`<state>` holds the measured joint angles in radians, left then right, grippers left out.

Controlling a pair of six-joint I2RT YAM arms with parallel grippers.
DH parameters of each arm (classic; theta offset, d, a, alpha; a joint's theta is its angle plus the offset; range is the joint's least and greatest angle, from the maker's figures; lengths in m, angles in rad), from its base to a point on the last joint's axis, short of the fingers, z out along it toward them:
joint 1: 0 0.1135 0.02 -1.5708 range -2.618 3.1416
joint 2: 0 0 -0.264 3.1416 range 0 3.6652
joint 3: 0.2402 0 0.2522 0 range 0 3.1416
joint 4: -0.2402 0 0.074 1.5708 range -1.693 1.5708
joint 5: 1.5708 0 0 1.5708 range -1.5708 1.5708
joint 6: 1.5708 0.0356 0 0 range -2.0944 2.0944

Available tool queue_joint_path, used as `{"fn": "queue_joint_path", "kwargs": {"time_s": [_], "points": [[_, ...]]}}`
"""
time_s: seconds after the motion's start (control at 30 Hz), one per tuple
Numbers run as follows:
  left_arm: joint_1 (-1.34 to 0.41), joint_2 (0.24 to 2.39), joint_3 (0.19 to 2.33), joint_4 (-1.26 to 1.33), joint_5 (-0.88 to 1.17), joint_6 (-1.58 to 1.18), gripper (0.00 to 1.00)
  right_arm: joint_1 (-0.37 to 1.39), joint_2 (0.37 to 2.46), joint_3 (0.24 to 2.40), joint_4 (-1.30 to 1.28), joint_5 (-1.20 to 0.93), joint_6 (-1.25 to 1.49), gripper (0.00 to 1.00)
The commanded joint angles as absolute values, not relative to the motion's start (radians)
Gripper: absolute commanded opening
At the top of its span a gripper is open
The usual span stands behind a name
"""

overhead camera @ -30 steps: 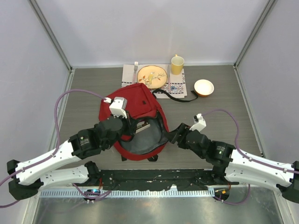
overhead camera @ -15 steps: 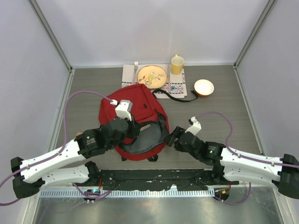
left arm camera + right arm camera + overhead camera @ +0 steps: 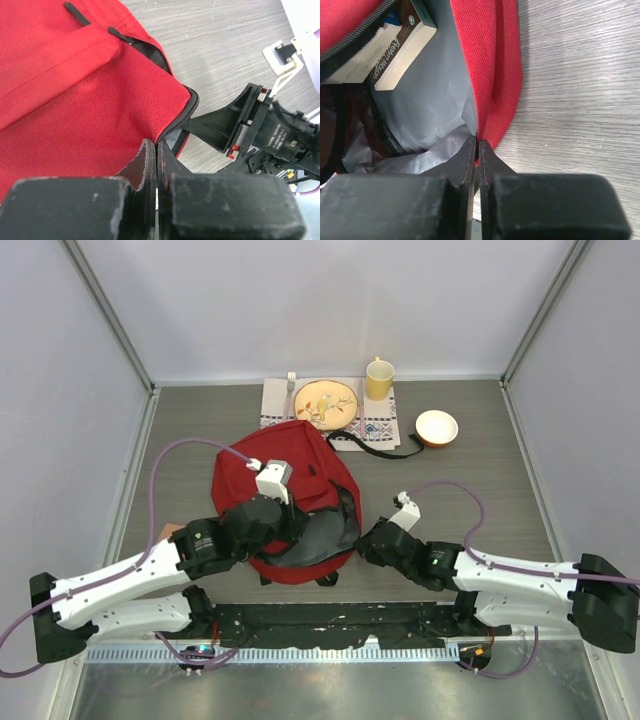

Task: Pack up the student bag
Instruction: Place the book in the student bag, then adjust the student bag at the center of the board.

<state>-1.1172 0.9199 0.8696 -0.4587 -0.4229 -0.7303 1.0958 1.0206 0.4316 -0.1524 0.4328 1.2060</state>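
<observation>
Seen from the left claw (image 3: 156, 150), the fingers are pressed flat together. The black zipper edge of the red backpack (image 3: 285, 455) runs straight into the tips and looks pinched there, with the red flap spreading ahead and to the left of them. The right claw (image 3: 477, 147) has its fingers drawn close, only a sliver between, clamped on the backpack's rim where the red outer cloth meets the grey lining. The red edge rises straight ahead of its tips. Left of that claw the bag gapes open, with crumpled lining just beyond the fingers. Farther ahead and left a book (image 3: 395, 47) lies inside, pale page edges showing, "Evelyn Waugh" on the spine, its far end hidden under the zipper flap. Right of the right claw is bare grey wood-grain table (image 3: 580, 75). From overhead the backpack sits on the table between the two claws, mouth toward the arm bases, one claw at each side of the mouth, near each other but apart. Well beyond both claws, past the bag, a placemat (image 3: 383, 427) carries a plate (image 3: 326, 403), a fork (image 3: 291, 383) and a yellow mug (image 3: 379, 380). A bowl (image 3: 436, 426) stands just off the mat, far ahead of the right claw. A black strap (image 3: 378, 448) trails from the bag's far end toward the bowl.
</observation>
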Motion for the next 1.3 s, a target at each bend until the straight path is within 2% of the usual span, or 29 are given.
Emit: {"fn": "queue_joint_path", "kwargs": {"time_s": [0.0,0.03,0.3,0.4,0.43,0.5,0.53,0.6,0.63,0.7,0.73,0.77,0.93,1.1,1.23,1.27], "points": [[-1.115,0.925,0.844,-0.391,-0.385,-0.753,0.00,1.095,0.965,0.451,-0.153,0.483,1.204,0.04],[-1.115,0.927,0.839,-0.390,-0.380,-0.752,0.00,1.095,0.951,0.451,-0.164,0.494,1.201,0.01],[-1.115,0.994,0.821,-0.350,-0.241,-0.696,0.02,1.095,0.851,0.480,-0.265,0.514,1.178,0.01],[-1.115,1.074,0.815,-0.336,-0.117,-0.692,0.28,1.095,0.842,0.483,-0.273,0.512,1.177,0.01],[-1.118,1.100,0.819,-0.356,-0.104,-0.701,0.44,1.095,0.839,0.485,-0.276,0.512,1.175,0.01],[-1.130,1.105,0.827,-0.385,-0.109,-0.710,0.56,1.095,0.841,0.489,-0.296,0.518,1.175,0.01],[-1.135,1.095,0.827,-0.400,-0.118,-0.713,0.66,1.097,0.836,0.492,-0.305,0.520,1.174,0.01],[-1.137,1.034,0.827,-0.416,-0.144,-0.727,0.73,1.095,0.828,0.492,-0.327,0.529,1.172,0.01],[-1.137,1.004,0.827,-0.425,-0.185,-0.729,0.81,1.095,0.822,0.492,-0.334,0.544,1.167,0.01],[-1.137,0.918,0.830,-0.446,-0.242,-0.738,0.87,1.094,0.801,0.495,-0.363,0.566,1.161,0.01],[-1.137,0.890,0.833,-0.483,-0.324,-0.744,0.94,1.094,0.793,0.497,-0.376,0.590,1.155,0.01],[-1.135,0.865,0.834,-0.498,-0.363,-0.752,0.98,1.092,0.782,0.505,-0.396,0.598,1.149,0.01],[-1.135,0.746,0.798,-0.581,-0.485,-0.801,1.00,1.075,0.775,0.528,-0.434,0.618,1.121,0.01],[-1.135,0.775,0.750,-0.664,-0.498,-0.928,1.00,1.063,0.804,0.555,-0.459,0.629,1.089,0.01],[-1.135,0.764,0.697,-0.704,-0.558,-1.063,1.00,0.984,0.816,0.610,-0.561,0.667,1.026,0.01],[-1.135,0.753,0.686,-0.706,-0.578,-1.075,1.00,0.916,0.812,0.617,-0.564,0.635,1.003,0.01]]}}
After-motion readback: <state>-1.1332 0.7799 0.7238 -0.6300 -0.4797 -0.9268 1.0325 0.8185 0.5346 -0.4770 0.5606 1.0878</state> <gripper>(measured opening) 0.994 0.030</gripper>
